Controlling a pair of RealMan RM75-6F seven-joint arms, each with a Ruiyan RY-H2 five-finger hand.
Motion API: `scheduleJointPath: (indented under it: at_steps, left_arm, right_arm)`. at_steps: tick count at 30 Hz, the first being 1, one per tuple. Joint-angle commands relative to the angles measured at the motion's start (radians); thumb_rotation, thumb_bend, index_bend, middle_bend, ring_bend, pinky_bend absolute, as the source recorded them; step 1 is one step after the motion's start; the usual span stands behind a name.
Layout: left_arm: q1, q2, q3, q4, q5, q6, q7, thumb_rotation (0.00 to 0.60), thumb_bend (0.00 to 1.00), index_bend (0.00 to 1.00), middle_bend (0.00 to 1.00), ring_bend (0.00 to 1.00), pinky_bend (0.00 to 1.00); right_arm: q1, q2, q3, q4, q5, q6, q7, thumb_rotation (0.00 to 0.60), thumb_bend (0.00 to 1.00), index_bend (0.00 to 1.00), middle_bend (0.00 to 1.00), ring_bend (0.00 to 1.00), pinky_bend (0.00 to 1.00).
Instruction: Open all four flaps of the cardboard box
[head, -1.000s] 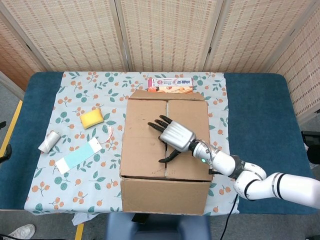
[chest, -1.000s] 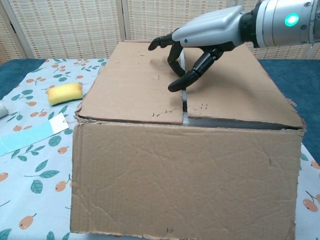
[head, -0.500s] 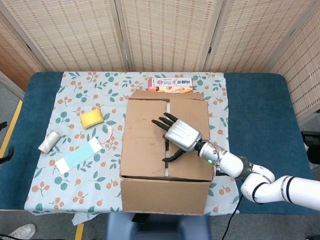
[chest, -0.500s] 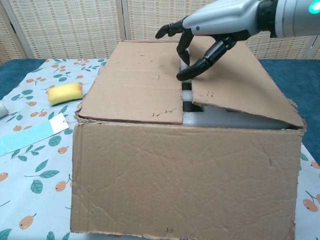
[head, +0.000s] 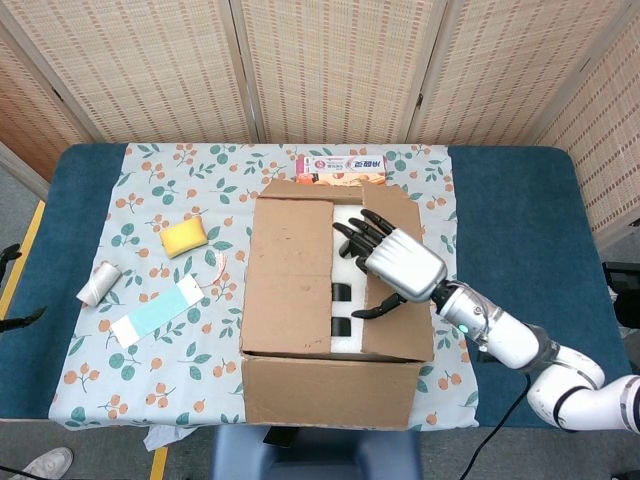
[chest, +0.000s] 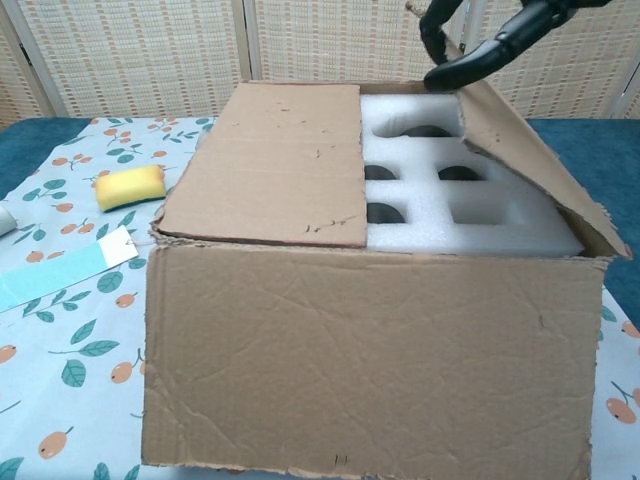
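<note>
Cardboard box (head: 330, 385) sits at the table's near edge, mid-table. Right hand (head: 395, 265) grips the right top flap (chest: 520, 150) by its edge, flap tilted up w/ white foam insert (chest: 470, 215) showing underneath. Left top flap (head: 290, 275) lies flat. Left hand's at the far left edge of the head view.

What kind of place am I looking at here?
Probably a robot lab tabletop: a table with a leaf-print cloth, woven screens behind, and a right hand lifting a box flap.
</note>
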Motion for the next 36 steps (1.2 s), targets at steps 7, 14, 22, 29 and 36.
scheduleJointPath:
  at_steps: [7, 14, 22, 29, 36]
  left_arm:
    - [-0.002, -0.008, -0.005, -0.039, -0.024, 0.005, 0.098, 0.6, 0.23, 0.0, 0.2, 0.1, 0.0]
    - [-0.006, -0.02, -0.019, -0.05, -0.068, -0.009, 0.164, 0.6, 0.23, 0.0, 0.2, 0.1, 0.0]
    - [-0.017, -0.04, -0.029, -0.051, -0.101, -0.026, 0.224, 0.6, 0.23, 0.0, 0.2, 0.1, 0.0]
    - [-0.018, -0.032, -0.05, -0.073, -0.102, -0.003, 0.219, 0.6, 0.19, 0.0, 0.17, 0.07, 0.0]
    - [-0.074, 0.038, -0.027, -0.117, 0.093, 0.045, 0.175, 0.6, 0.2, 0.16, 0.13, 0.04, 0.0]
  right_arm:
    - [-0.16, 0.113, -0.03, 0.002, -0.177, 0.24, 0.142, 0.128, 0.16, 0.6, 0.0, 0.0, 0.0]
    - [-0.252, 0.13, -0.054, 0.102, -0.246, 0.368, 0.263, 0.126, 0.16, 0.61, 0.0, 0.0, 0.0]
    - [-0.361, 0.087, -0.092, 0.235, -0.304, 0.502, 0.314, 0.126, 0.16, 0.6, 0.0, 0.0, 0.0]
    - [-0.433, 0.009, -0.129, 0.362, -0.302, 0.54, 0.398, 0.125, 0.16, 0.6, 0.0, 0.0, 0.0]
    - [-0.504, -0.118, -0.125, 0.49, -0.288, 0.64, 0.474, 0.124, 0.16, 0.55, 0.0, 0.0, 0.0]
